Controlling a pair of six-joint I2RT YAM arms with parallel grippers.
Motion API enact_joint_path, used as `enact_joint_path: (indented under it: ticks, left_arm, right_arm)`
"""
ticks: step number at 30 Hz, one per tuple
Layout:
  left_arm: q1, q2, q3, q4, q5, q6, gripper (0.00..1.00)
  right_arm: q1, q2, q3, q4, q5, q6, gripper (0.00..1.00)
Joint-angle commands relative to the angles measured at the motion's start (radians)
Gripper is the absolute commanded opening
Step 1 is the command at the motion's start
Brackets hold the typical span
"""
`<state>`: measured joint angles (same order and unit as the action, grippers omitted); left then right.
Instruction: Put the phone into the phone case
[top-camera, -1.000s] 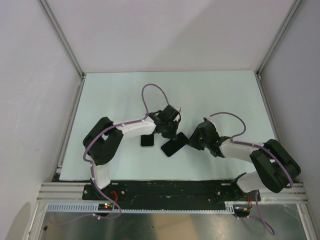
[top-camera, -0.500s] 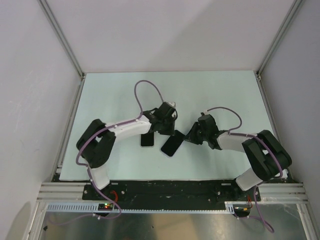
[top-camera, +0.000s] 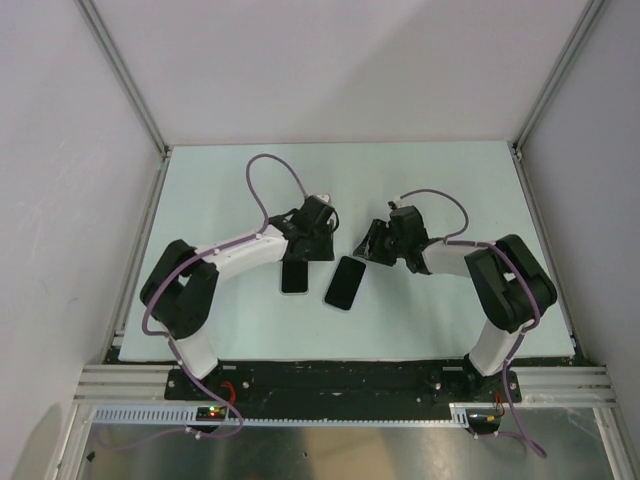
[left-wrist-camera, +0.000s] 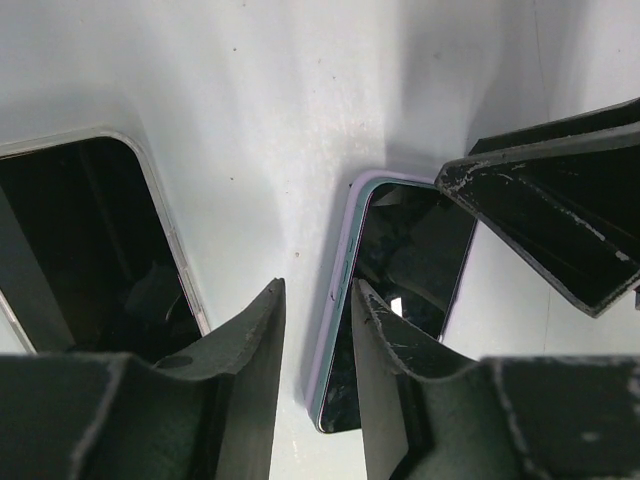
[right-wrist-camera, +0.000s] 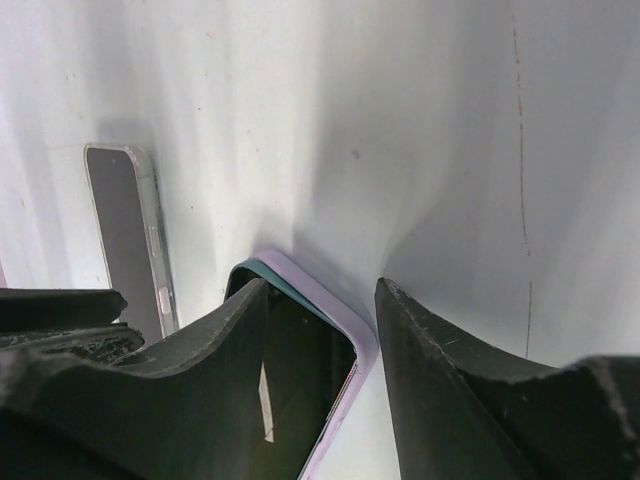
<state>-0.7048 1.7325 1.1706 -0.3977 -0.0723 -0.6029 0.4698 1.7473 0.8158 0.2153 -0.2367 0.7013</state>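
Note:
The phone (top-camera: 345, 283) lies face up and tilted on the mat, with a black screen and a lavender case. It also shows in the left wrist view (left-wrist-camera: 410, 260) and the right wrist view (right-wrist-camera: 305, 380), where a thin teal band lines one corner. A second phone, a dark slab with a clear pale rim, lies just to its left (left-wrist-camera: 80, 240) (right-wrist-camera: 120, 230). My left gripper (top-camera: 318, 243) (left-wrist-camera: 318, 295) is open over the phone's long edge. My right gripper (top-camera: 368, 245) (right-wrist-camera: 320, 290) is open over the phone's far corner. Neither holds anything.
The pale green mat (top-camera: 450, 190) is boxed in by white walls with aluminium posts at the back corners. A black base rail (top-camera: 330, 380) runs along the near edge. The two grippers are close together; the right fingers (left-wrist-camera: 540, 230) show in the left wrist view.
Both grippers have moved toward the far side, off the phone. The arms have stretched out further. The two phones have stayed almost in place.

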Motion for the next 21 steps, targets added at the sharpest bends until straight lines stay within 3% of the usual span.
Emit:
enact_joint_path:
  ticks: [1, 8, 15, 21]
  left_arm:
    - [-0.001, 0.015, 0.002, 0.011, 0.005, -0.016, 0.36]
    - [-0.001, 0.069, 0.037, 0.013, 0.090, 0.015, 0.32]
    - [-0.001, 0.101, 0.048, 0.027, 0.166, 0.038, 0.30]
    - [-0.006, 0.118, 0.037, 0.056, 0.218, 0.011, 0.24]
  right_arm:
    - [-0.002, -0.004, 0.032, -0.038, -0.023, -0.058, 0.53]
    - [-0.018, -0.088, 0.003, -0.154, 0.052, -0.032, 0.58]
    - [-0.004, -0.196, -0.075, -0.157, 0.050, 0.015, 0.60]
    - [0.016, -0.193, -0.101, -0.124, 0.044, 0.057, 0.62]
